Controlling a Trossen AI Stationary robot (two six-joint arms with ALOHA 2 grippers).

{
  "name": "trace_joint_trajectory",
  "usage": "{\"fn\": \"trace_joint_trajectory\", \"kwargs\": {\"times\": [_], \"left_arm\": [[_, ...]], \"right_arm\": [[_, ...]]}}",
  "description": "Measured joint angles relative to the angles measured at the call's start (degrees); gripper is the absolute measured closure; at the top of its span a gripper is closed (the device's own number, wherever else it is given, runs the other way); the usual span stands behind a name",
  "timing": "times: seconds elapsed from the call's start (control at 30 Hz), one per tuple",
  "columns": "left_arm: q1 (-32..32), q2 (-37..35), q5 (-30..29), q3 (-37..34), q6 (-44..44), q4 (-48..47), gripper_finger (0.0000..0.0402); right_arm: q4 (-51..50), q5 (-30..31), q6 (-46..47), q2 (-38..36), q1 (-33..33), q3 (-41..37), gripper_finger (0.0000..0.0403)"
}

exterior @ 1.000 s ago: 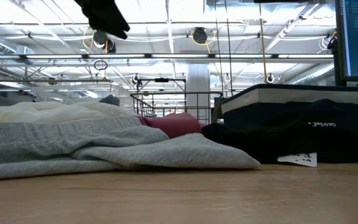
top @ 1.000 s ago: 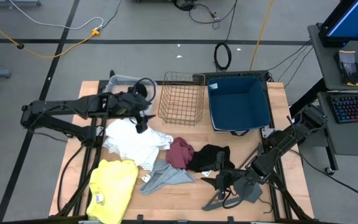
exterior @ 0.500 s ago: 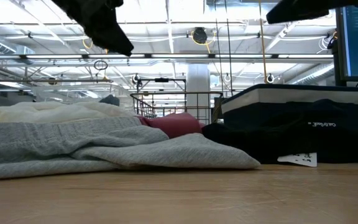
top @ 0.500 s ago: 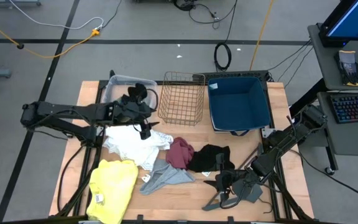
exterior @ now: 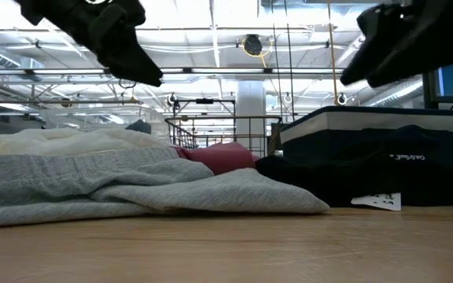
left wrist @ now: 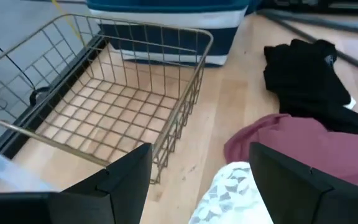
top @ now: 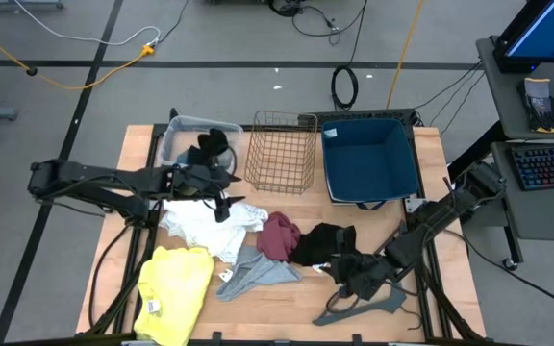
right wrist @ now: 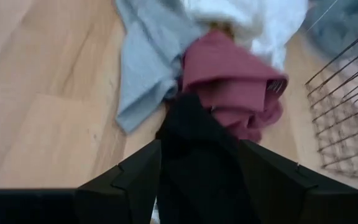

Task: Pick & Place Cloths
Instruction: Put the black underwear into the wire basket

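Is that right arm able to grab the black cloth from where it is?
Probably yes. The right tool hangs open right at the near edge of the black cloth, and its wrist view shows the cloth straight ahead between the fingers. Nothing lies on top of it; only the maroon cloth touches its far side.

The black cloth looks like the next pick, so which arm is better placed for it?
Right. The right gripper hovers open just beside the black cloth, which shows between the fingers in its wrist view. The left gripper is open over the white cloth, farther off.
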Motion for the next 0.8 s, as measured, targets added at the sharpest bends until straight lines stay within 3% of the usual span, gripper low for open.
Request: {"fn": "trace_joint_trajectory", "kwargs": {"times": [0.3,0.47,0.8], "left_arm": [[-0.61,-11.65,1.84,-6.06,-1.71,0.27,0.0131],[-1.74,-16.61,1.90,-8.39,-2.45,-0.04,0.0131],[-3.96,-18.47,1.88,-9.66,-2.95,-0.08,0.0131]], "right_arm": [[-5.96,-7.12,3.22,0.00,-3.25,0.00,0.0176],[-8.47,-7.26,2.45,0.00,-4.51,0.00,0.0169],[-14.99,-10.08,2.38,-0.01,-6.23,0.00,0.0167]]}}
